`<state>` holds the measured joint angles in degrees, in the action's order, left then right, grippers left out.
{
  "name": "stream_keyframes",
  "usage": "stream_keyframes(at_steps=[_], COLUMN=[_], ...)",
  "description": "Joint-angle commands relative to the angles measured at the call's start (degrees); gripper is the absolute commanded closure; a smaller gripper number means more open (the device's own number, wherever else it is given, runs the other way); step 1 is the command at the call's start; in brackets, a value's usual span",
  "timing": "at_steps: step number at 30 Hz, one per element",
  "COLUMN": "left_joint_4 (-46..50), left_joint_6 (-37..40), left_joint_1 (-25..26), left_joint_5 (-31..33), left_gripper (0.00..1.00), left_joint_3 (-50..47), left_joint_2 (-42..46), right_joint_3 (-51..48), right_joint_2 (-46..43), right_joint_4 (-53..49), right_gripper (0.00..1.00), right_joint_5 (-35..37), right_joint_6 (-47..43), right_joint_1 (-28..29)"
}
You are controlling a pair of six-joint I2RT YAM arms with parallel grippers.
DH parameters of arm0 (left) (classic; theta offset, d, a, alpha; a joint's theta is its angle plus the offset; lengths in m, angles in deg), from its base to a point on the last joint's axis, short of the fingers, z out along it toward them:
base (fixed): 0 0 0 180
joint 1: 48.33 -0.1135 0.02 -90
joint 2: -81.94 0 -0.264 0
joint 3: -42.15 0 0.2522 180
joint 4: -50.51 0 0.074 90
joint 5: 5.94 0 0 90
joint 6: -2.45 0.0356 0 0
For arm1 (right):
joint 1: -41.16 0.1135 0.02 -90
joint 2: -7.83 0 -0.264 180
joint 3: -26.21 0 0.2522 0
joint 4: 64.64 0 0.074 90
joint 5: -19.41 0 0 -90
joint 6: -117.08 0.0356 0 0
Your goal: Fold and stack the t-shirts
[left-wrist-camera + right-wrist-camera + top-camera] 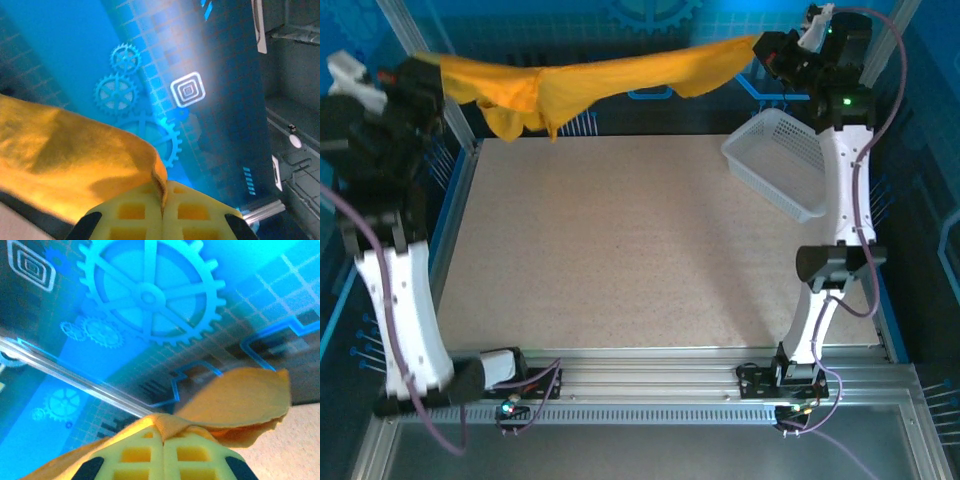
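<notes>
One t-shirt (620, 75), one basket (782, 165), two pincers (162, 207) (163, 440)

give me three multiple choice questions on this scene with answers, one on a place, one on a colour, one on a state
1. Where is the white basket?
A) far right of the table
B) near left corner
C) on the floor

2. What colour is the t-shirt?
A) blue
B) orange-yellow
C) white

3. How is the t-shirt placed?
A) lying flat on the table
B) stuffed in the basket
C) stretched in the air above the table's far edge

Answers:
1 A, the top view shows it at the far right side.
2 B, the cloth is plain orange-yellow.
3 C, the left pincer and right pincer are each shut on one end.
</notes>
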<state>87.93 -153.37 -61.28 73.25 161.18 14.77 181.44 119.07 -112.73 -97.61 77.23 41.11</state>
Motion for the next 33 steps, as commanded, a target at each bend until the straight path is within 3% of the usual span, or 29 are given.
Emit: stream_keyframes(at_steps=[1,4,7,8,10,12,21,24,27,33], left_joint_4=[5.38,10.81,12.51,12.45,13.2,15.87,10.25,5.14,2.79,-0.96], left_joint_6=[-3.1,-4.56,-8.98,-10.08,-9.82,-6.52,0.77,1.77,3.36,3.25], left_joint_1=[1.47,4.28,6.69,7.08,7.33,7.33,7.5,7.5,7.5,7.54], left_joint_5=[0.31,1.29,2.11,2.02,1.53,2.55,4.95,5.25,6.02,6.01], left_gripper=[1.0,1.0,0.8,0.72,0.52,0.48,0.61,0.69,0.71,0.74], left_joint_3=[-15.63,-31.7,-47.08,-50.91,-56.1,-57.12,-57.46,-57.56,-55.53,-53.2], left_joint_2=[7.3,16.96,25.57,27.26,28.54,27.08,9.64,2.56,-6.59,-21.84], right_joint_3=[-17.18,-39.92,-57.44,-61.08,-67.19,-68.81,-61.66,-59.72,-55.42,-50.78], right_joint_2=[-11.61,-22.39,-28.25,-29.04,-28.71,-27.24,-16.63,-10.55,-2.99,6.28], right_joint_4=[-2.47,0.42,0.6,0.08,-3.18,-5.0,-6.39,-3.91,-4.05,-8.71], right_gripper=[1.0,1.0,1.0,0.93,0.65,0.55,0.57,0.62,0.69,0.73], right_joint_5=[0.96,6.91,12.77,15.03,19.83,23.04,30.54,28.76,26.24,23.56], right_joint_6=[-5.07,-5.55,-4.96,-4.84,-4.18,-5.37,-11.86,-12.94,-13.29,-9.0], right_joint_1=[0.98,1.41,1.7,2.04,2.56,3.44,13.8,15.86,16.75,17.22])
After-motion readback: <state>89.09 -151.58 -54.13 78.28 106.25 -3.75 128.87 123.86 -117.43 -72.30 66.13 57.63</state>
